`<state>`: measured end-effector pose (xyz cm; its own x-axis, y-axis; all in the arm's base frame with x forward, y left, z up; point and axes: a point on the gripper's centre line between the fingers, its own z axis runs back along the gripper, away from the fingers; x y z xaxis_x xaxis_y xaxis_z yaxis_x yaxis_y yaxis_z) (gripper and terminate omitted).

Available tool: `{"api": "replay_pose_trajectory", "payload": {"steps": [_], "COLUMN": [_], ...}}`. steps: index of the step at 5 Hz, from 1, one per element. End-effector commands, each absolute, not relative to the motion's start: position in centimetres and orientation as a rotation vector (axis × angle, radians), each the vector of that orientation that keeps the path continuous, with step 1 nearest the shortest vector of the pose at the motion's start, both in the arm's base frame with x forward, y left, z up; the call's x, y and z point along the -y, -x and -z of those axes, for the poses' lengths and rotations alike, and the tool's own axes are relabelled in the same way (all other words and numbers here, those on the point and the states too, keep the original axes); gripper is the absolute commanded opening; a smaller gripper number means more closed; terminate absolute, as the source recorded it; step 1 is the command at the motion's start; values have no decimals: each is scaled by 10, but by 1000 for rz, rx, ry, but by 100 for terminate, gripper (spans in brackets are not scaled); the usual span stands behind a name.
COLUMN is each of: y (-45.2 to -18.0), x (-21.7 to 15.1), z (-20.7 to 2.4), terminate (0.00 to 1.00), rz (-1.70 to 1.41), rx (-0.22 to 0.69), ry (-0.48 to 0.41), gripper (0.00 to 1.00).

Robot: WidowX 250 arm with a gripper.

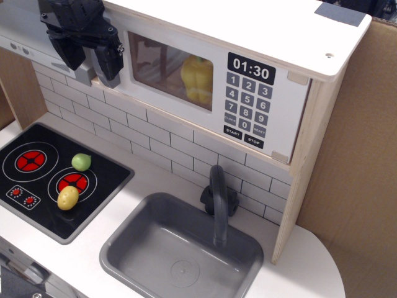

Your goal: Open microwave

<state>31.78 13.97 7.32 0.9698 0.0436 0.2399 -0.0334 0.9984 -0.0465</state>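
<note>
White toy-kitchen bench, tiled wall behind. Microwave (pixel 217 68) on shelf above, door shut. Claw (pixel 93 57) at door's left edge, fingers apart, straddling upright bar handle; pull goes outward, hinge presumably right.

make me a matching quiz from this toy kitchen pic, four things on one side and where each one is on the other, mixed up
Things:
1. pepper
2. lemon
3. claw
4. tap

Places:
A. at the back edge of the sink
B. on the hob, by the front right ring
C. behind the microwave window
D. at the left edge of the microwave door, over the handle

Pairs: 1-C, 2-B, 3-D, 4-A
</note>
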Motion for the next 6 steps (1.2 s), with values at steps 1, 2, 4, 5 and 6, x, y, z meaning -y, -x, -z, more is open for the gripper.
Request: {"api": "replay_pose_trajectory", "payload": {"steps": [1,2,4,5,6], "y": [-327,-326,-312,-290,-265], "x": [-142,-141,-138,-136,-132], "z": [-94,-97,-102,-103,-103], "terminate": [0,0,0,0,0], "rz": [11,37,44,57,83], "rx": [295,320,367,362,348], "ry": [68,85,93,101,108], "gripper": [0,0,0,0,0]}}
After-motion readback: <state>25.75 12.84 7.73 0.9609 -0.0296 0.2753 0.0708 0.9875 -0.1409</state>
